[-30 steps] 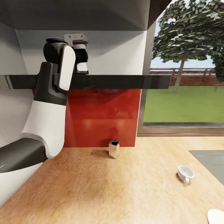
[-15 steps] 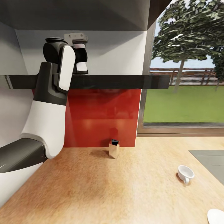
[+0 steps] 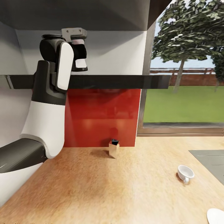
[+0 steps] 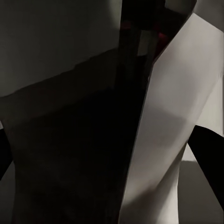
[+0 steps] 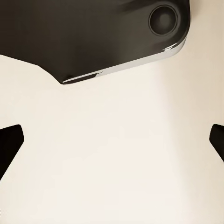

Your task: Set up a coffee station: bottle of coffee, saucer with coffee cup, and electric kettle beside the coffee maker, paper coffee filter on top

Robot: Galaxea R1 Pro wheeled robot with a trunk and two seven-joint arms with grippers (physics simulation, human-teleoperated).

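Presently, left arm: raised at the kitchen shelf (image 3: pixel 118 81), so that our left gripper (image 3: pixel 81 62) sits just above the shelf's front edge, near its left end. We judge this is the reach for the bottle of coffee.
Left gripper's hold: we cannot tell. In the left wrist view its dark fingertips (image 4: pixel 207 154) stand at the two sides with a pale-and-dark shape (image 4: pixel 163 116) close between them, but whether they press on it is unclear.
Bottle of coffee: we cannot say whether that close shape is the bottle. The shelf is seen edge-on from below, which hides what stands on it.
Right gripper (image 5: pixel 112 140): spread wide with nothing between the fingertips, over a cream surface beside a dark, chrome-edged body (image 5: pixel 93 37). We take it as parked while the left arm works.
Coffee cup (image 3: pixel 185 173): on the worktop (image 3: pixel 93 193) toward its right edge, just beside a grey inset panel (image 3: pixel 208 160). It looks empty, with its handle toward us.
Saucer (image 3: pixel 216 216): at the near right corner of the worktop, bare, apart from the cup. That pairing is not yet done.
Small tan carton (image 3: pixel 114 148): upright at the back edge against the red backsplash (image 3: pixel 102 118), with a dark top. Its contents are hidden.
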